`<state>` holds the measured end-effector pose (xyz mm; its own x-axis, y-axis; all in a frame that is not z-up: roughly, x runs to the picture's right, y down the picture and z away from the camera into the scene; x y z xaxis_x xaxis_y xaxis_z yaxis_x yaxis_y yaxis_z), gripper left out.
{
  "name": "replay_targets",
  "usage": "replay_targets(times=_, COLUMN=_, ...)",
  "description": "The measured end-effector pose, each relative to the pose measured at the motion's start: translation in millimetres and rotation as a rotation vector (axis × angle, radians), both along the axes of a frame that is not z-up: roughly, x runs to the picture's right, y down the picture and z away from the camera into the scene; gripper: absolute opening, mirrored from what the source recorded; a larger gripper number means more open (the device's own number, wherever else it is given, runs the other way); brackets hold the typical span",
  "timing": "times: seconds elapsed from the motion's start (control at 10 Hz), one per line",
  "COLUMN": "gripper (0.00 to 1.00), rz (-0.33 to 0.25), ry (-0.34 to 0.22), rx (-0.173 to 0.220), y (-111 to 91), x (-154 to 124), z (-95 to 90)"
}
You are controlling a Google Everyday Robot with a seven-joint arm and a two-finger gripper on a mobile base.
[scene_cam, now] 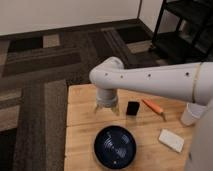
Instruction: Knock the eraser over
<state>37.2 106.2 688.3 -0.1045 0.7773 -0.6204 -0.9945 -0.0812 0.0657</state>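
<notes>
The eraser (132, 108) is a small black block that stands on the wooden table (82, 120), right of centre. My gripper (107, 110) hangs from the white arm (150, 80) just left of the eraser, a short gap away, with its fingers pointing down at the table top. A dark blue bowl (115, 146) sits in front of the gripper and the eraser.
A thin orange pen-like stick (153, 107) lies right of the eraser. A flat white pad (171, 140) lies at the front right and a white cup (192, 114) stands at the right edge. A black shelf unit (185, 30) stands on the patterned carpet beyond.
</notes>
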Motion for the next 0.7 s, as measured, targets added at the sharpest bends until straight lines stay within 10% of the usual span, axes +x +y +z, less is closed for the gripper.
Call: replay_targets(times=0.7, gripper=0.65, rz=0.02, ry=-0.1, rx=-0.012, y=23, x=68, z=14.8)
